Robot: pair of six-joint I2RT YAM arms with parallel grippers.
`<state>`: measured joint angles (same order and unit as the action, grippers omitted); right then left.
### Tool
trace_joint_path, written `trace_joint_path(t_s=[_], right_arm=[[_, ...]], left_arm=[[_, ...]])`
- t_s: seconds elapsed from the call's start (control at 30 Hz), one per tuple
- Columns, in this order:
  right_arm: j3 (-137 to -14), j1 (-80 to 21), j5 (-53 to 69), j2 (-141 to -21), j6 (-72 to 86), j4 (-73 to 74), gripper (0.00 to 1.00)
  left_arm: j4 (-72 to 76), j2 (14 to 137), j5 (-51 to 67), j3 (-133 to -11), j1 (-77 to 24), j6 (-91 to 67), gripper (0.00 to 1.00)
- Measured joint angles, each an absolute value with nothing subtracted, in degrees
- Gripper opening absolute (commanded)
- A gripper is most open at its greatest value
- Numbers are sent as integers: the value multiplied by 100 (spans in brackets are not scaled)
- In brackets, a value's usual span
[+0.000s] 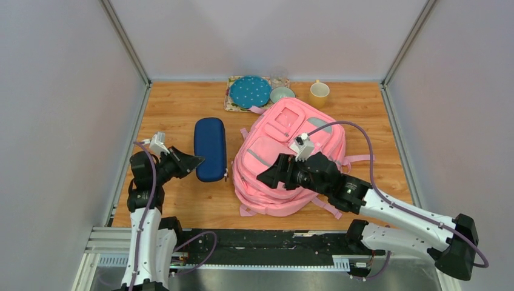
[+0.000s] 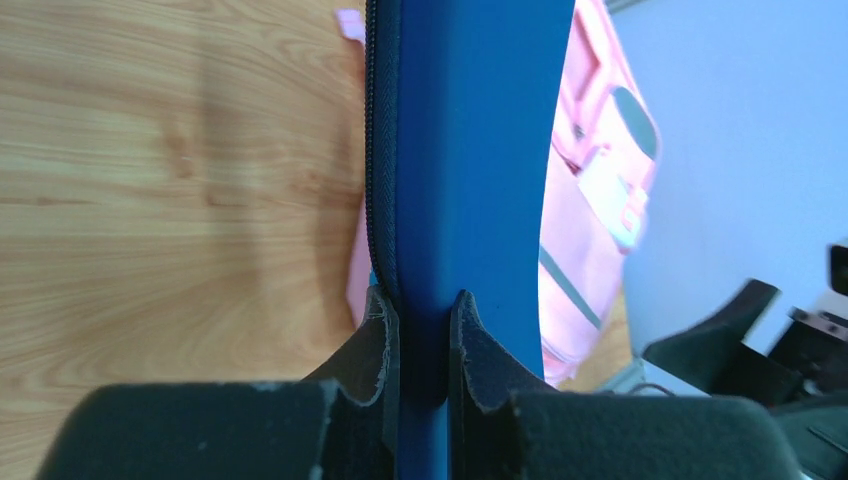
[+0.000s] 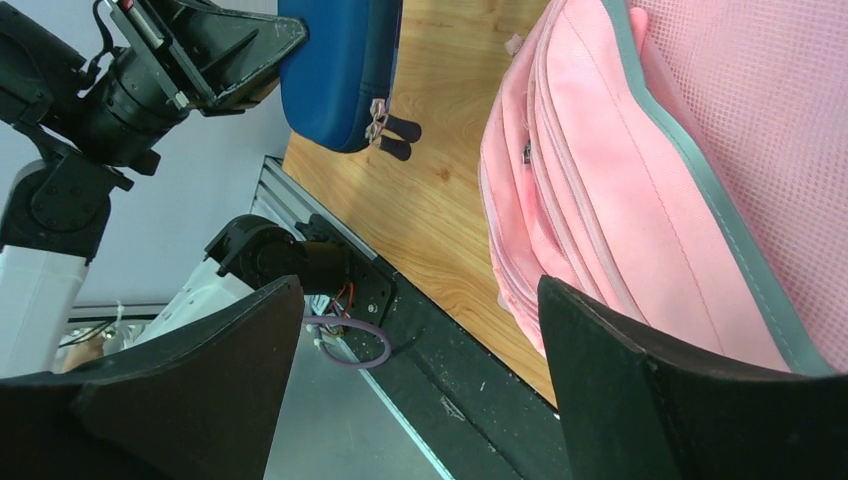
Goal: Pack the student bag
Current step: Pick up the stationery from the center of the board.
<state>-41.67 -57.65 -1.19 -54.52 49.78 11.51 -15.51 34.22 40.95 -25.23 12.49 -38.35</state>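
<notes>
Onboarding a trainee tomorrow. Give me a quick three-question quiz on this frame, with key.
1. True or false: the right hand is shut on the pink backpack.
2. What does the left hand grip? A. a backpack strap B. the navy-blue zip pouch C. nothing
3. Fill the gap: in the top view, the pouch lies to the ___ of the backpack.

Key: 1 false, it is open, jaws wide apart beside the bag; 2 B; 3 left.
</notes>
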Motion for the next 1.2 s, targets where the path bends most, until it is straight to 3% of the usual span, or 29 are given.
trace_joint_path(t_s=[0.2,0.53,1.07,1.17,1.2], right_arm=[[-3710,-5774,-311,-4740,5258,895,90],[-3544,-6521,-849,-4650,5430,113,90],[-3371,-6558,-1404,-5378,5933,-475,91],[-3371,-6554,-1527,-5555,6001,-504,84],[-3371,-6545,-1553,-5592,6016,-517,77]], left_arm=[[-1160,3129,4191,-2523,578,-4565,0],[-137,3181,2915,-2318,-1667,-5363,0],[1070,3350,1229,-1887,-3148,-6160,0],[1253,3374,1111,-1863,-3354,-6250,0],[1315,3378,1085,-1850,-3393,-6274,0]])
